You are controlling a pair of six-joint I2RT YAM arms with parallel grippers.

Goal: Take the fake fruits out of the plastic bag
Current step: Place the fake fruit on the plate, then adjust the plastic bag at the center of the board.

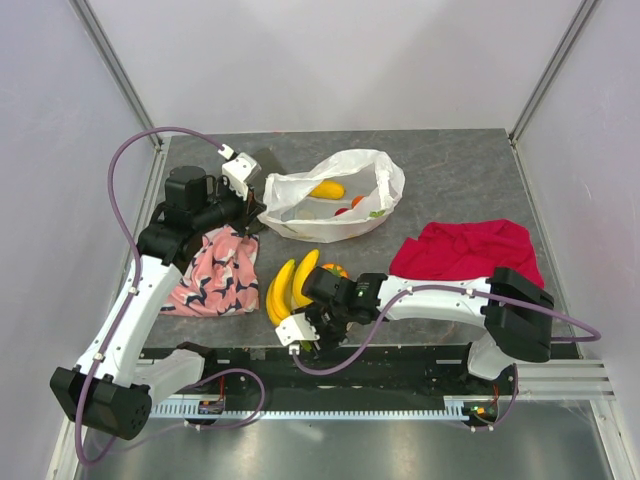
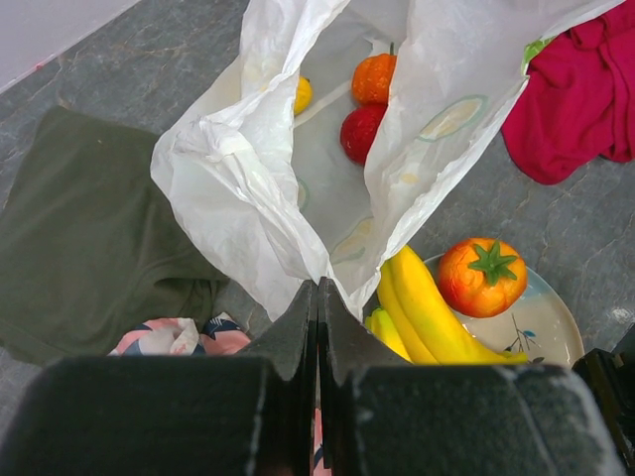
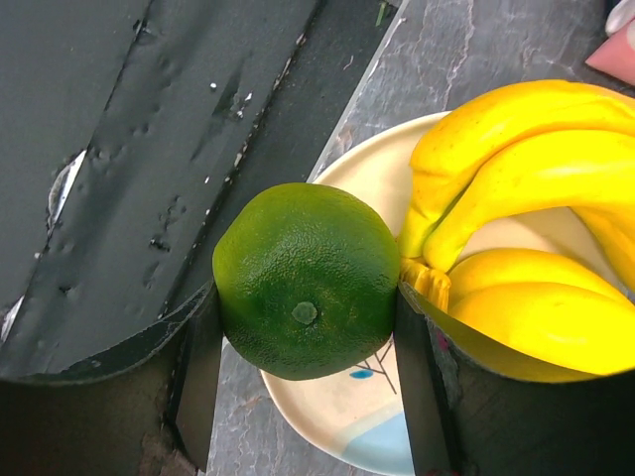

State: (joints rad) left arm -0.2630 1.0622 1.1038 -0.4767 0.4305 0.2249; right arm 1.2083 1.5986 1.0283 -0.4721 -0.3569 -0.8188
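The white plastic bag lies open at the back middle of the table. A small yellow fruit, an orange one and a red one lie inside it. My left gripper is shut on the bag's near rim, at the bag's left side. Yellow bananas and an orange ribbed fruit rest on the cream-and-blue plate. My right gripper is shut on a green round fruit above the plate's near edge, close to the table's front.
A red cloth lies right of the plate. A pink patterned cloth lies left of it under my left arm. A dark olive cloth lies left of the bag. The black front rail runs just below my right gripper.
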